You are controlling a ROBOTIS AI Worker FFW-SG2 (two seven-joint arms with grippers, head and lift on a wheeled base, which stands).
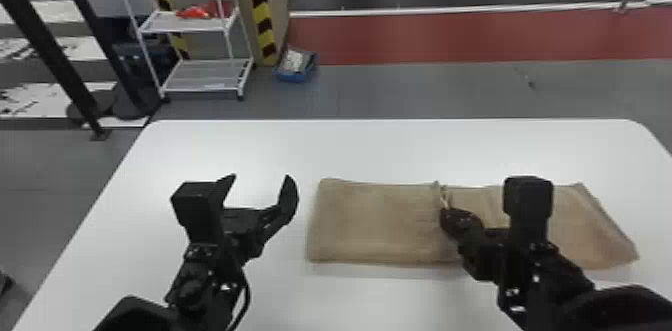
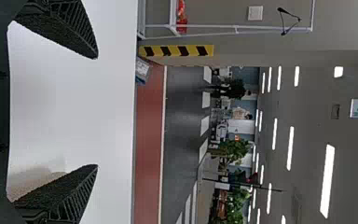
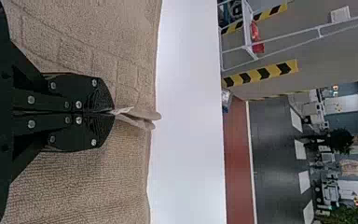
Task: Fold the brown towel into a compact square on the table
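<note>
The brown towel (image 1: 375, 222) lies as a long strip on the white table (image 1: 380, 150), with a raised ridge across its middle. At that ridge is my right gripper (image 1: 444, 212). In the right wrist view my right gripper (image 3: 114, 112) is shut, pinching a fold of the towel (image 3: 74, 186) that sticks out past its tips. Left of the towel, above bare tabletop, stands my left gripper (image 1: 260, 180), its fingers wide apart and holding nothing. The left wrist view has my left gripper (image 2: 97, 112) open, with a bit of towel (image 2: 37, 183) behind one finger.
Past the table's far edge stand a white rack (image 1: 195, 75) and a blue bin (image 1: 296, 66) on the floor. Black posts (image 1: 50, 50) rise at the far left. Bare tabletop lies behind and in front of the towel.
</note>
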